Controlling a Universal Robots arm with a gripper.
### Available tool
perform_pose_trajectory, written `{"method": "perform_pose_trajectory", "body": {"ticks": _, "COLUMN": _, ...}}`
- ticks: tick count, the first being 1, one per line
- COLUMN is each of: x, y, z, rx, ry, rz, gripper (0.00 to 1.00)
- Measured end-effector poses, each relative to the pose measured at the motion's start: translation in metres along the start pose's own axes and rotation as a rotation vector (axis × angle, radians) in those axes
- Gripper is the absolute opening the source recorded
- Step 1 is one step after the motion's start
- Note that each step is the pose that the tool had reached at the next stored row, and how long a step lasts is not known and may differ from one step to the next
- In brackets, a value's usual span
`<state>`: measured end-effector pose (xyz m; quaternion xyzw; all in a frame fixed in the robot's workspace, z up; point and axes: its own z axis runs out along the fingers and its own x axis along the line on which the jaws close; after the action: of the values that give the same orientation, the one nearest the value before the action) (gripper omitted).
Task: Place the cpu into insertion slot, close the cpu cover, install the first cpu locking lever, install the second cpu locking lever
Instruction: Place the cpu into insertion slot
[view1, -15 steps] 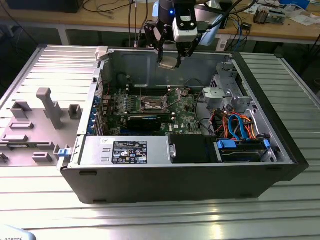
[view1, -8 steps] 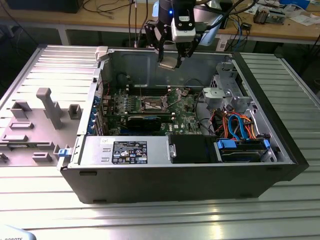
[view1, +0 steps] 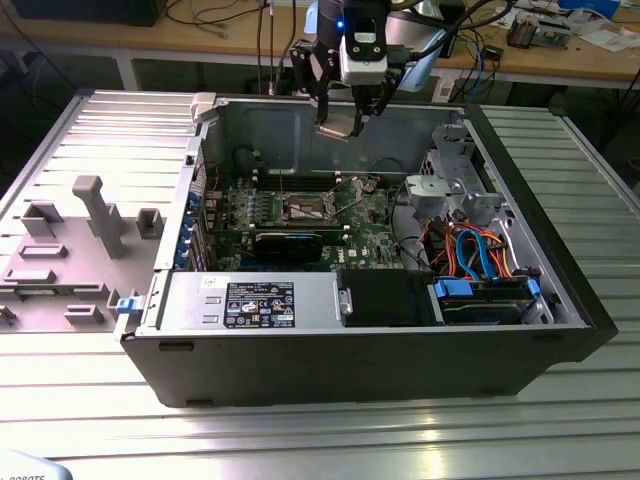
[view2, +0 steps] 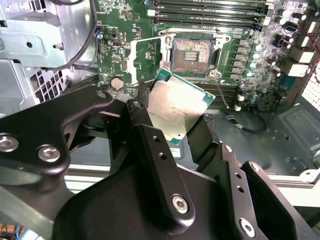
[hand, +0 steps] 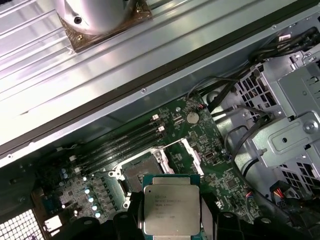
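Tool (view2: 174, 120) clamped on the cpu (hand: 171, 210), above open computer case (view1: 350, 370), motherboard (view2: 120, 50) inside, insertion slot (view2: 192, 52) uncovered

Clear air above insertion slot (view2: 192, 52), cpu cover (view2: 131, 61) open beside it (off the contacts), drive cage (view2: 30, 40) nearby

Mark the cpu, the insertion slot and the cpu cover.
cpu (hand: 171, 210): first wrist view, middle of its metal top.
insertion slot (view2: 192, 54): second wrist view, its contact field.
cpu cover (hand: 191, 156): first wrist view, one side bar of the frame.
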<state>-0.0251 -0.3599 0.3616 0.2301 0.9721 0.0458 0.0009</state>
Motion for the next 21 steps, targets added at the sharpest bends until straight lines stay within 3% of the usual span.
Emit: {"method": "perform_pose_trajectory", "body": {"ticks": 21, "x": 0.0, "y": -0.0001, "z": 0.0007, "rx": -0.0024, "ry": -0.0112, "rz": 0.125, "gripper": 0.55}}
